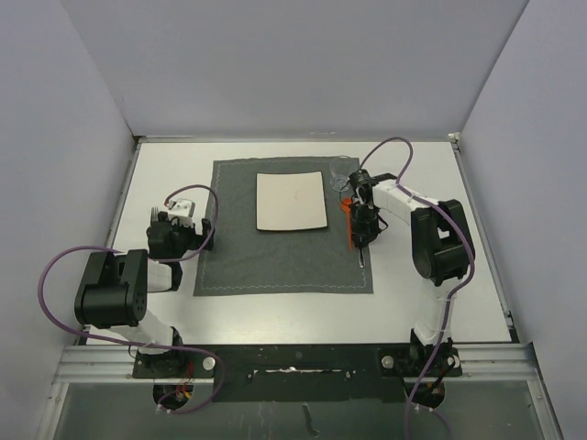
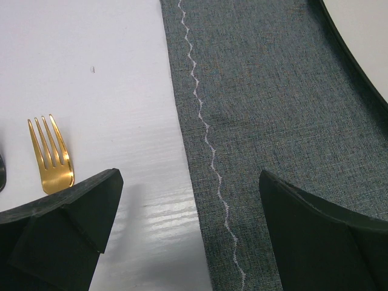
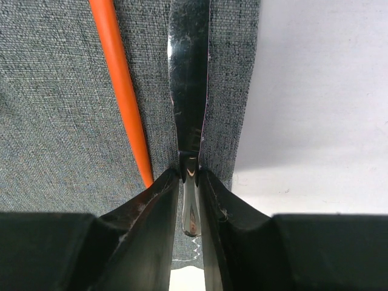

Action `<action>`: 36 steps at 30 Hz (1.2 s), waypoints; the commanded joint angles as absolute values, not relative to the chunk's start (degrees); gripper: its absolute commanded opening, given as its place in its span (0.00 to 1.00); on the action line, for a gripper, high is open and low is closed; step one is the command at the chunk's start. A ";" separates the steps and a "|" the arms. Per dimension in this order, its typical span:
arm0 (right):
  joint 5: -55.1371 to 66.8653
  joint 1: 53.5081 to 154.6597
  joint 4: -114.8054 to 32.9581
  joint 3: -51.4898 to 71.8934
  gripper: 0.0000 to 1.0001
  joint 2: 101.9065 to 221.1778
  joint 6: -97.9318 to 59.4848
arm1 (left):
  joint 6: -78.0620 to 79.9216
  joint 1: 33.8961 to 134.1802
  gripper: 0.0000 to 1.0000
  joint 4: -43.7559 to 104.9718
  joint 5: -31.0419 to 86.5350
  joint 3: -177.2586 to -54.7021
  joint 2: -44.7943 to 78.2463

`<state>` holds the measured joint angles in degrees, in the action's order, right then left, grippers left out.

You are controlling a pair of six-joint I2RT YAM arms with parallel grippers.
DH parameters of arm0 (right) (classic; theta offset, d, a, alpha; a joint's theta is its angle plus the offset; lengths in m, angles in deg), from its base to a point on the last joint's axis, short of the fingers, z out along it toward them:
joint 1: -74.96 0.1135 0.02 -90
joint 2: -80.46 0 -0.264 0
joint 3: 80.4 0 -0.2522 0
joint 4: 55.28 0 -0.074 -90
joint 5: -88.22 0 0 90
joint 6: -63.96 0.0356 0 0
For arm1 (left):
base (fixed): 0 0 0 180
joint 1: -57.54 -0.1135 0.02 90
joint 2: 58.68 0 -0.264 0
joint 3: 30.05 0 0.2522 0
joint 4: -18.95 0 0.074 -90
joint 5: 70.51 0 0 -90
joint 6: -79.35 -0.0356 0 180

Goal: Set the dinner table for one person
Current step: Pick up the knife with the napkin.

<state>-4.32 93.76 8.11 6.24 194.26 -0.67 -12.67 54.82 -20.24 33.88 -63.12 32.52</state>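
Note:
The white dinner table (image 1: 275, 316) carries a dark grey stitched placemat (image 1: 275, 266) with a white square plate (image 1: 291, 201) at its far middle. My right gripper (image 1: 363, 227) is shut on the handle of a silver knife (image 3: 189, 73), which lies along the placemat's right edge (image 3: 242, 79). An orange-handled utensil (image 3: 121, 91) lies on the placemat just beside the knife. My left gripper (image 2: 191, 233) is open and empty, low over the placemat's left edge (image 2: 182, 133). A gold fork (image 2: 51, 160) lies on the table left of it.
A clear glass (image 1: 342, 174) stands faintly visible at the placemat's far right corner. The table has a thin metal rim (image 1: 486, 247), with grey walls on three sides. Purple cables loop off both arms.

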 commanded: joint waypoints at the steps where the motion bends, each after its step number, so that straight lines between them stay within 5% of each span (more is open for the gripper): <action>1: -4.61 94.09 6.50 6.76 0.22 194.97 -0.20 | -12.94 54.66 0.98 -24.11 34.47 -63.41 33.29; 5: -4.52 94.12 6.26 7.08 0.19 195.53 -0.36 | -12.93 54.64 0.98 -24.15 34.51 -63.41 33.33; 10: -4.50 94.13 6.37 7.17 0.00 196.83 -0.63 | -12.94 54.64 0.98 -24.14 34.53 -63.39 33.32; 36: -7.82 95.56 13.82 2.78 0.00 188.37 -0.33 | -12.94 54.64 0.98 -24.15 34.57 -63.41 33.30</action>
<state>-6.31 95.08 12.04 5.74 192.95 -0.89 -12.67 54.82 -20.24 33.90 -63.12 32.52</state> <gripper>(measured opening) 0.091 0.979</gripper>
